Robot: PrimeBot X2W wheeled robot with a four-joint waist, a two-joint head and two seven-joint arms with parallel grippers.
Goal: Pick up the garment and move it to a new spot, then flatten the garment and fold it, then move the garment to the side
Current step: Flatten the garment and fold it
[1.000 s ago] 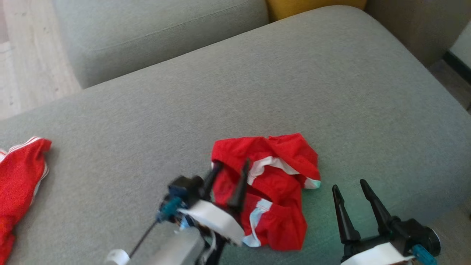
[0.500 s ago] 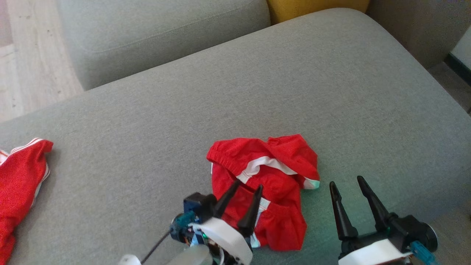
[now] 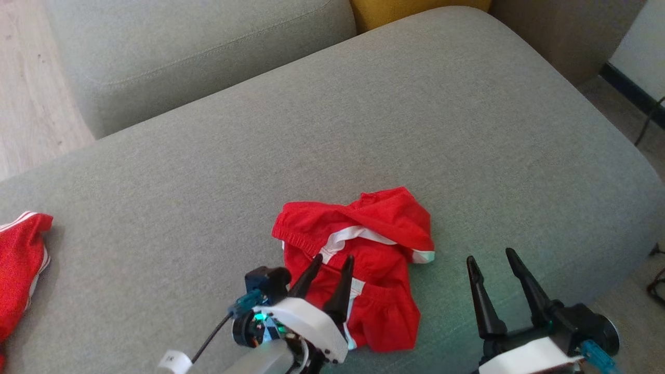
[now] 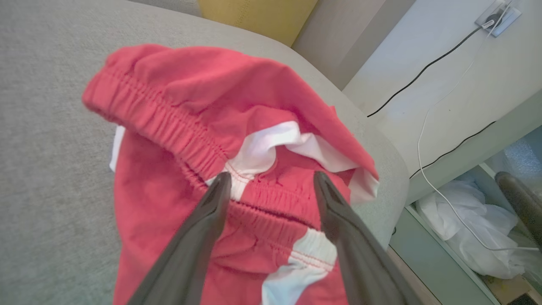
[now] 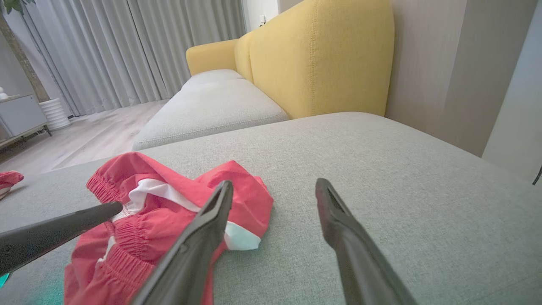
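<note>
You've got a big grey sofa cushion [image 3: 441,119] as the work surface, with a yellow backrest [image 5: 317,55] behind it. The red garment [image 3: 363,244] with white trim lies crumpled near the middle of the cushion's front part, not flattened or folded, elastic waistband showing on top. A second red cloth [image 3: 21,254] sits at the cushion's far left edge, well apart. Your left gripper [image 3: 334,257] is over the garment's near part, fingers spread wide with nothing pinched between them. Its tips are by the waistband; contact unclear. Your right gripper [image 3: 490,254] hovers over bare cushion just right of the garment, also spread wide and empty.
</note>
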